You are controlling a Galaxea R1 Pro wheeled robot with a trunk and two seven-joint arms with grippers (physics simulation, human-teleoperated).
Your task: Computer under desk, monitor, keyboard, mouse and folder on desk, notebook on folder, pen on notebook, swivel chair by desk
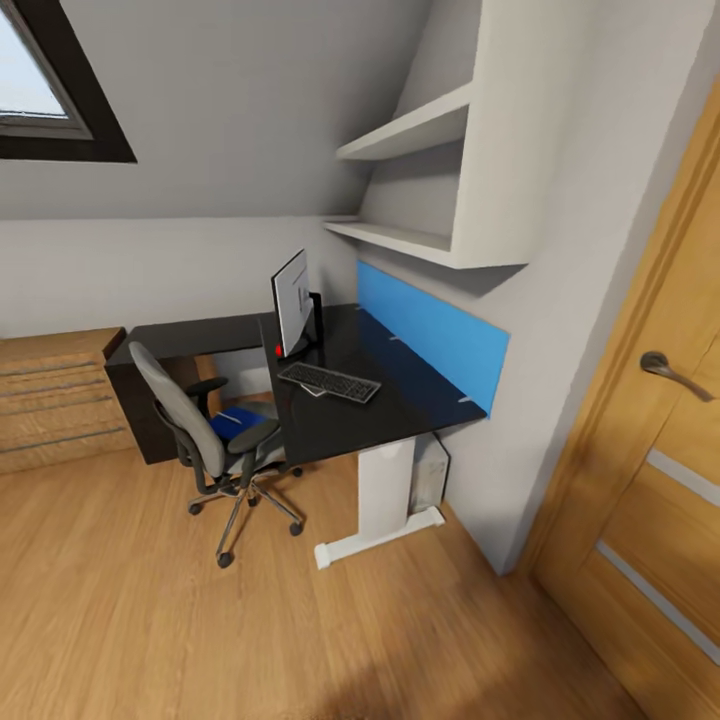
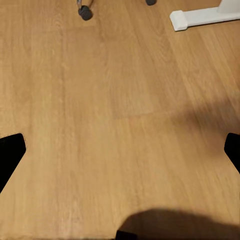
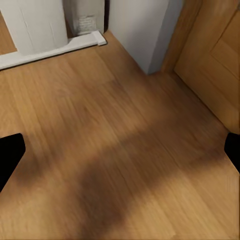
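While the robot stands back on the light wood floor [image 1: 150,620], the grey upholstered swivel chair [image 1: 200,425] sits at the left of the scene with the flat bright blue folder [image 1: 228,425] on its seat. Right of it, the glossy black desk [image 1: 400,395] carries the thin monitor [image 1: 291,302] and the dark keyboard [image 1: 329,382]; the pale computer tower [image 1: 430,472] stands underneath. Both grippers' jaws are spread wide, empty. Judging ahead, the casters could let the chair roll away during the reach. No readable writing appears.
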